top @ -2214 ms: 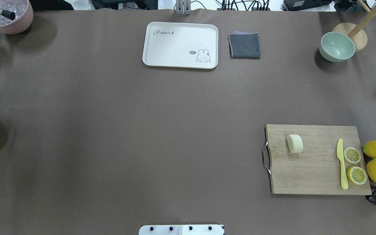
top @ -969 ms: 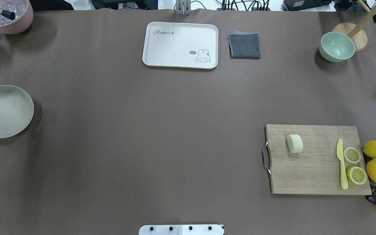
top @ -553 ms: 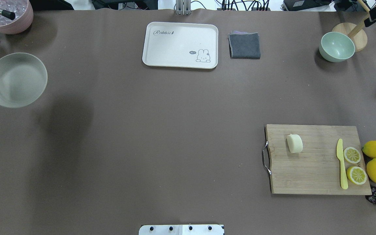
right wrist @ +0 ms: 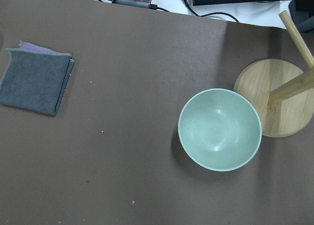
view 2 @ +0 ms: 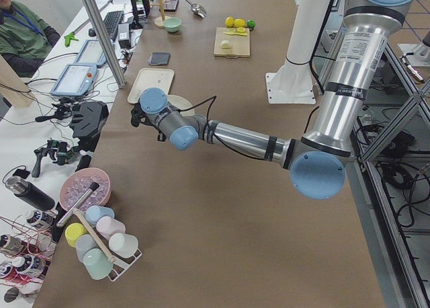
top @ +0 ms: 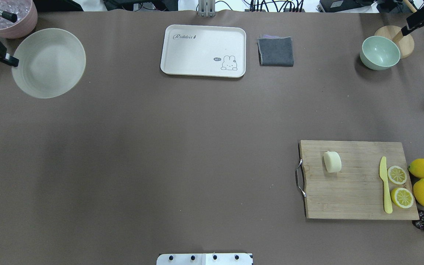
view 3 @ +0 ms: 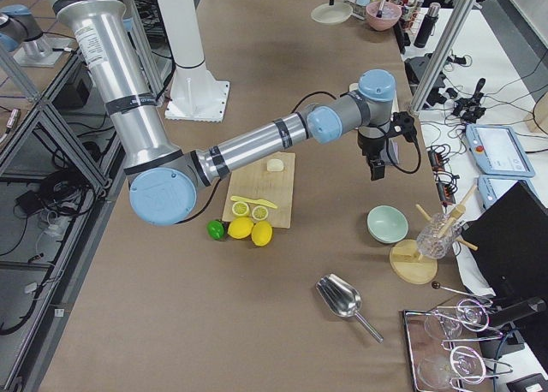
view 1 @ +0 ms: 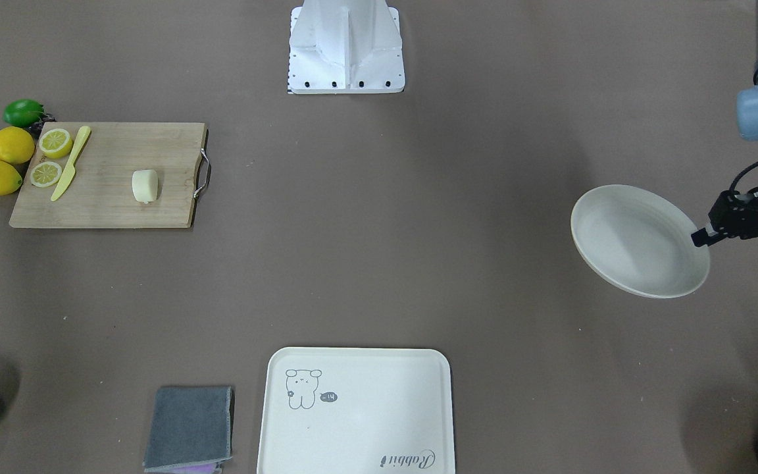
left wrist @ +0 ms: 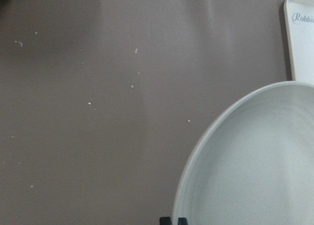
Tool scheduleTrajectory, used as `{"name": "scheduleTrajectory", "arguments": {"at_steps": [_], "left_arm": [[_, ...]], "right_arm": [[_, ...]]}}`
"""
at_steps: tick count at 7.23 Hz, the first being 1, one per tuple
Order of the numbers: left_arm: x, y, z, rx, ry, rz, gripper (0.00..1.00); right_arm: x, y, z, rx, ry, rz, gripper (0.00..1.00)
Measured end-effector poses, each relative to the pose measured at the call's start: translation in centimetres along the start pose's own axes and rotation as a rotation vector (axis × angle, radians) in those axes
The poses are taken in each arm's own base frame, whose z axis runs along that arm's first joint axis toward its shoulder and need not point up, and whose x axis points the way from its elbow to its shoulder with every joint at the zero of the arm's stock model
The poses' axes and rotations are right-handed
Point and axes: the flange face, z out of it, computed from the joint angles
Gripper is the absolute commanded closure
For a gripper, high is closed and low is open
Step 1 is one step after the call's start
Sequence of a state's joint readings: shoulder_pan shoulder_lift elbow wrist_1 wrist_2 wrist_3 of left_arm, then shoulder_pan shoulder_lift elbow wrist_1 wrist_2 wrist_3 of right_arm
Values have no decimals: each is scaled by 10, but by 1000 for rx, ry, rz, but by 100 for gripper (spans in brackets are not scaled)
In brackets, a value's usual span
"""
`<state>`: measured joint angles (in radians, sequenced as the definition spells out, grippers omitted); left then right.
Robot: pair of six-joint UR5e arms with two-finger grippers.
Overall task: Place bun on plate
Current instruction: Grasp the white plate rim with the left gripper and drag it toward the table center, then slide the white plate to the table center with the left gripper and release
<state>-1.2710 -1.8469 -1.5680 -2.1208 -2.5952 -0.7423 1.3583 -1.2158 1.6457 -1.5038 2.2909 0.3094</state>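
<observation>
While your left gripper (top: 12,63) pinches the plate (top: 50,62) by its rim, fingers clamped on it, plate tilted, bun (top: 332,162) lying on the cutting board (top: 355,191), well apart from the plate, right gripper (view 3: 377,165) near the green bowl (top: 380,52), fingers wide open.

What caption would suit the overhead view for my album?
Left gripper holds the plate by its rim while the bun sits on the cutting board.

- Bright, even light from above; the matte table (top: 197,147) takes only faint, diffuse shadows.
- A soft shadow lies beside the bowl (top: 380,52).
- The left wrist view is slightly soft; the near rim of the plate (left wrist: 255,166) blurs.
</observation>
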Motion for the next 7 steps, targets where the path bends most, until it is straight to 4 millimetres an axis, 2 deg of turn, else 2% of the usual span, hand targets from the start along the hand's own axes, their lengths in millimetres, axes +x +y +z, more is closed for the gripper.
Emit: {"name": "scheduleTrajectory", "arguments": {"at_steps": [1, 2, 3, 4, 5, 7], "left_arm": [[48, 0, 9, -1, 29, -8, 100], [87, 2, 24, 6, 38, -14, 100], [120, 7, 53, 16, 29, -11, 100], [156, 17, 94, 27, 13, -6, 100], [189, 34, 135, 40, -3, 2, 100], [241, 77, 204, 49, -24, 26, 100]], "right_arm": [[0, 0, 0, 0, -1, 0, 0], [-1, 0, 0, 0, -1, 1, 0], [-1, 0, 0, -1, -1, 1, 0], [0, 0, 0, -2, -1, 2, 0], [1, 1, 1, -3, 0, 4, 0], [4, 3, 1, -3, 2, 8, 0]]}}
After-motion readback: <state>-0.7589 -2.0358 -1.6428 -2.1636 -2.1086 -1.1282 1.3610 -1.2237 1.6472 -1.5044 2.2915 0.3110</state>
